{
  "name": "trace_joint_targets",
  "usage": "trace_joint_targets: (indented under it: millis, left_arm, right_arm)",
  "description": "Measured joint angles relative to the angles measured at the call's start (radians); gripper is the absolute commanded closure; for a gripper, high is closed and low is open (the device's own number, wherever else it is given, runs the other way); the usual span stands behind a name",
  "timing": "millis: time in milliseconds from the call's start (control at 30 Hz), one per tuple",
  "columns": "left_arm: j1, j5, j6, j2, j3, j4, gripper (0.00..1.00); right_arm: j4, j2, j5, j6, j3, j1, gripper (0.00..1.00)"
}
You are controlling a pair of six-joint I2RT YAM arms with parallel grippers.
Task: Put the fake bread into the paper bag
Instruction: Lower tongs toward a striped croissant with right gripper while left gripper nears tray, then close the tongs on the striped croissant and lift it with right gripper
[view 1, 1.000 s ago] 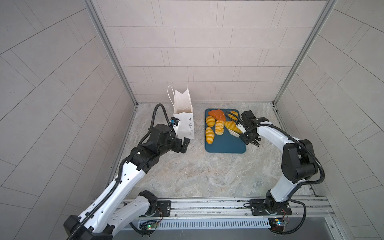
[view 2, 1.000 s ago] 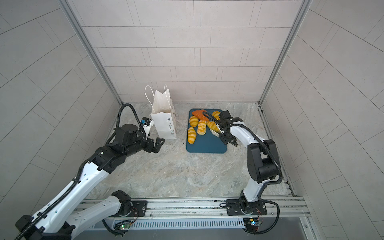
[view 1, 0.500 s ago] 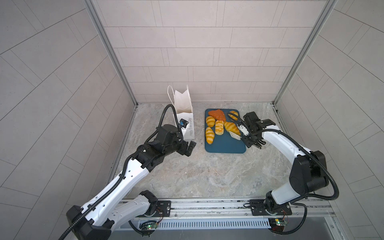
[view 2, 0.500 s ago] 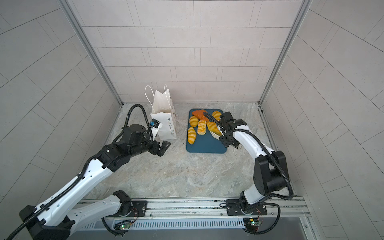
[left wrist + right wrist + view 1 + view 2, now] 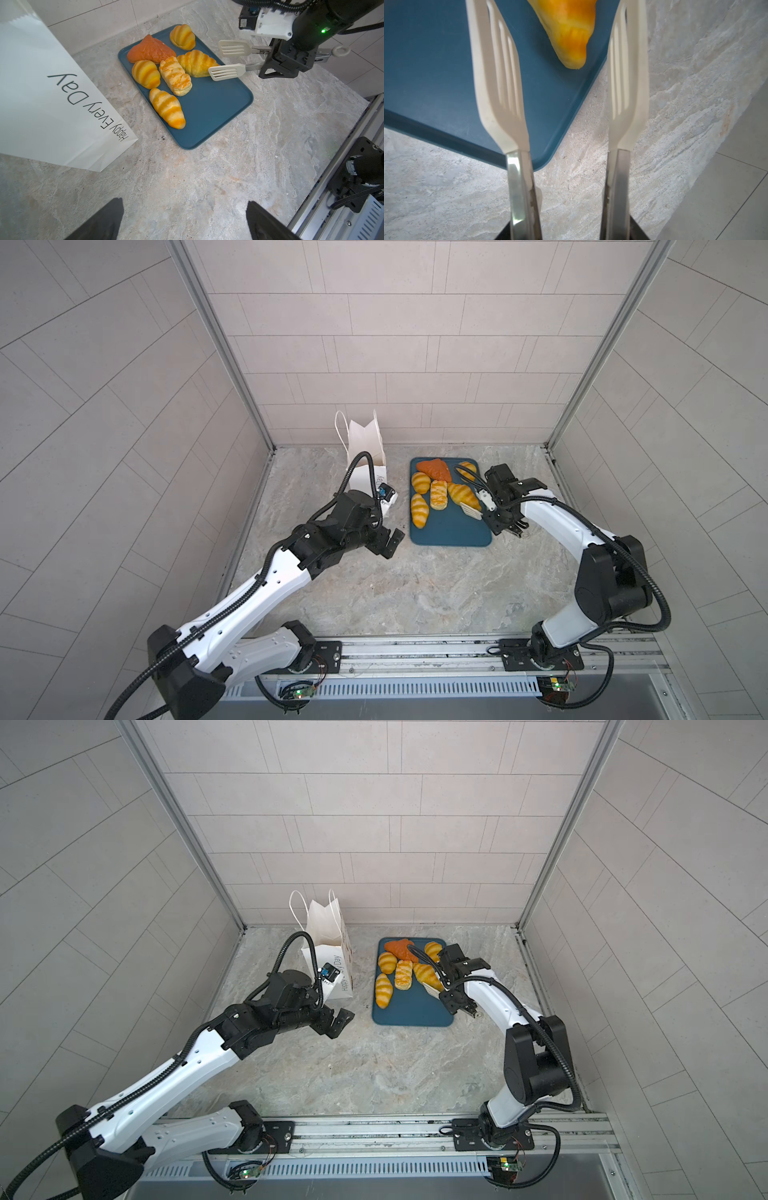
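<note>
The only words that can be read stand on the bag (image 5: 31, 87): thin grey lettering (image 5: 89, 108), "Happy Every Day", in a single line on one white side. The left wrist view shows it whole and upside down. In a top view the bag (image 5: 326, 928) stands at 11 o'clock on the counter (image 5: 374, 1073), and the lettering (image 5: 341, 977) runs up the side facing 6 o'clock. There "Happy" and "Day" are legible, the middle word unclear.
</note>
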Motion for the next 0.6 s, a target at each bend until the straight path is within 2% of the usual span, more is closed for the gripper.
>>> trace_joint_targets:
  millis: [600]
  left_arm:
    - [-0.003,-0.051,-0.023,0.050,0.019,0.026,0.00]
  right_arm:
    - [0.066,0.143,-0.044,-0.094,0.104,-0.035,0.40]
